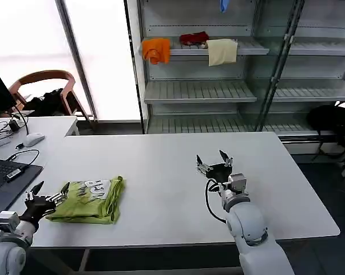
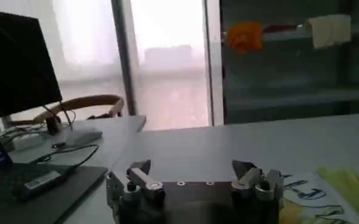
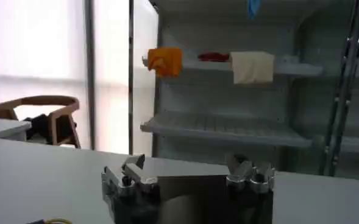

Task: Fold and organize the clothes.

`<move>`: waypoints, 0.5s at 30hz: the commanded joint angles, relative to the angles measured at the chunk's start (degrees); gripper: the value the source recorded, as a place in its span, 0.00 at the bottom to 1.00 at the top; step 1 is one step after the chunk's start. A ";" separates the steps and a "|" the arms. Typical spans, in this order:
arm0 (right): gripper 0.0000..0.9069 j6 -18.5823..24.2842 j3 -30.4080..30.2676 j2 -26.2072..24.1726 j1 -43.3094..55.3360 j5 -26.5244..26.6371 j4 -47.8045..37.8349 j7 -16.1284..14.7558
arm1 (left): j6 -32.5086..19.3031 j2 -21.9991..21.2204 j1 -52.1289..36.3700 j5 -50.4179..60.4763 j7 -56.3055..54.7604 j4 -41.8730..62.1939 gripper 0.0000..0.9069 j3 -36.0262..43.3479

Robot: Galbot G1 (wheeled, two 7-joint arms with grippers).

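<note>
I'm looking at the T-shirt (image 1: 91,199) lying folded into a compact lime bundle on the white table (image 1: 161,166), near the front edge, with a printed patch facing up. It's my landmark, so everything is getting placed from it.

My left gripper (image 1: 48,199) is hovering just beside the T-shirt on the laptop (image 1: 3,177) side, jaws spread and holding nothing. From the left wrist camera I'm seeing those jaws parted, the T-shirt (image 2: 331,195) off to one side of them.

My right gripper (image 1: 214,162) is sitting well apart from the T-shirt, toward the shelf unit (image 1: 218,69), jaws released too, nothing between them; the right wrist camera is showing the right gripper (image 3: 188,176) the same way, wide and empty.

I'm judging the folding as mostly done and the organizing step as the one in hand. The bundle is looking a bit loose at the edge nearest my left gripper, so the next move is probably calling for a tidy-up or a clean grasp of the whole stack. That's needing a low, flat approach so the thin fabric isn't sliding or unfolding when the jaws close
</note>
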 commanded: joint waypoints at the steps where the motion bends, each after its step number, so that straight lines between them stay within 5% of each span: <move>1: 1.00 0.05 0.04 0.05 -0.15 -0.06 -0.12 -0.01 | 2.30 2.44 -1.35 -5.47 1.48 8.33 1.00 -1.57; 15: 1.00 -0.12 -0.68 0.55 0.61 -0.52 -0.48 0.12 | 3.25 0.94 -1.92 -7.00 1.25 9.46 1.00 0.53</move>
